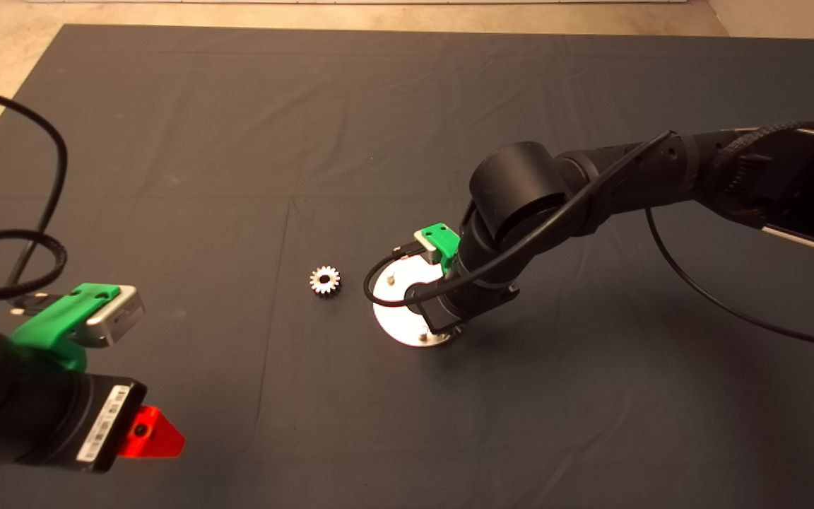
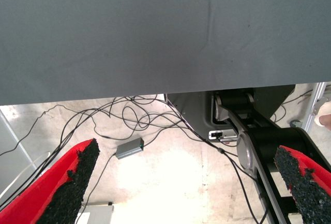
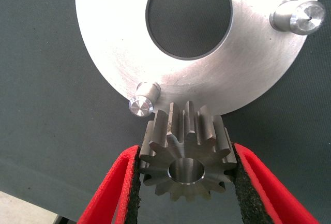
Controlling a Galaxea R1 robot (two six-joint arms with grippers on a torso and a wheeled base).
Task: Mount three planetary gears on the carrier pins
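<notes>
The white carrier disc lies mid-mat, partly under my right arm. In the right wrist view the disc shows two bare pins, one right beside the held gear and another farther off. My right gripper is shut on a steel planetary gear, held just above the disc's edge, its hole offset from the near pin. A second gear lies flat on the mat left of the disc. My left gripper is open and empty, parked at the mat's lower left edge.
The dark mat covers the table, with bare floor beyond its far edge. The right arm's black cable loops over the mat to the right. Below the mat edge, cables and a robot base show on the floor.
</notes>
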